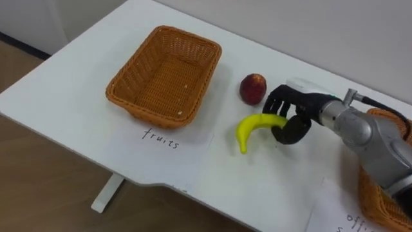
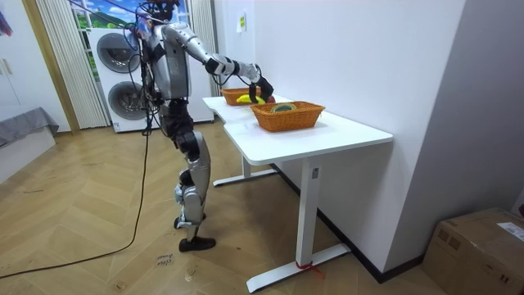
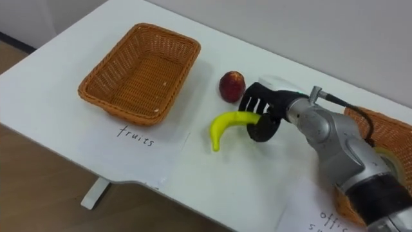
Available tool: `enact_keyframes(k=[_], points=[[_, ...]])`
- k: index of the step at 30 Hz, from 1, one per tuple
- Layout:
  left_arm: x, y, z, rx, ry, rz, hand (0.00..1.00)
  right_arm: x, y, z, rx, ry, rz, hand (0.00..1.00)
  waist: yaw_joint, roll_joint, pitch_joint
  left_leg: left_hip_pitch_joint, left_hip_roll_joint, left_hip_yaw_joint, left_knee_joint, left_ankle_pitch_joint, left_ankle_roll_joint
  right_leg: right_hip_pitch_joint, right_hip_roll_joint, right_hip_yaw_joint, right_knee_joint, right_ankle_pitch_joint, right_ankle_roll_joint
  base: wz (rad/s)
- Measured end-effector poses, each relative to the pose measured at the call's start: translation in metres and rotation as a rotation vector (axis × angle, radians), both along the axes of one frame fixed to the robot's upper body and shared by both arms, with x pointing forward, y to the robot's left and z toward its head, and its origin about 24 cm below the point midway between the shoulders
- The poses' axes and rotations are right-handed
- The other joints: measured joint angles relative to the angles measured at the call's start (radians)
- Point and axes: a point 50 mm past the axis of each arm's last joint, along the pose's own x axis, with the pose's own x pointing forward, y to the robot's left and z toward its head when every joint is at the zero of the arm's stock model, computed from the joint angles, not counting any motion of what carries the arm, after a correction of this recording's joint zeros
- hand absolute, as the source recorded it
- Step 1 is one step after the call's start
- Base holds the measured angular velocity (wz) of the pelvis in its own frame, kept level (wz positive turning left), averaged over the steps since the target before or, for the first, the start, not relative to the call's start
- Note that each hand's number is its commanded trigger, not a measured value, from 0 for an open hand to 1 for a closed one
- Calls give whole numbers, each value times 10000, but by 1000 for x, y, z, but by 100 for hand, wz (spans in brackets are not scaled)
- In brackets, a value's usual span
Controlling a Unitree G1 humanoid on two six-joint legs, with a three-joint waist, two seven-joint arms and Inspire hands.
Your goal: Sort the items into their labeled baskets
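Observation:
My right hand (image 1: 291, 113) is shut on one end of a yellow banana (image 1: 253, 129), which it holds low over the white table (image 1: 71, 96); the free tip points down toward the front. A red apple (image 1: 253, 88) lies on the table just behind the banana, close to the hand. Left of them stands the wicker fruit basket (image 1: 147, 113), with nothing in it. At the right edge, partly behind my forearm, is the office-supplies basket (image 3: 381, 132), holding a roll of tape (image 3: 391, 161). In the room view the hand (image 2: 264, 88) reaches over the table beyond the near basket (image 2: 286, 116).
A paper label (image 1: 161, 138) lies in front of the fruit basket and another (image 1: 344, 216) in front of the office basket. The table's front edge runs close below both. A white wall stands behind the table.

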Motion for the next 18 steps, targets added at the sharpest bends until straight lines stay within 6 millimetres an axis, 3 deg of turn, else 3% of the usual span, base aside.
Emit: enact_keyframes(k=[7,13,18], points=[[-19,4,-1,11,389,362,0,0,-7,15,213,-543,-167,100,-312,15,-30,179,-62,-7,26,6,8,249,-21,42,-138,-33,44,1],[-22,9,0,23,466,454,0,1,-9,22,315,-793,-257,100,-447,-134,-123,395,-109,-59,-55,8,33,492,-23,52,-239,-64,95,3],[-21,9,1,147,541,241,0,-2,-3,27,413,-1017,17,100,-396,-158,-93,551,-128,-95,-165,7,33,619,-30,55,-271,-91,128,1]])
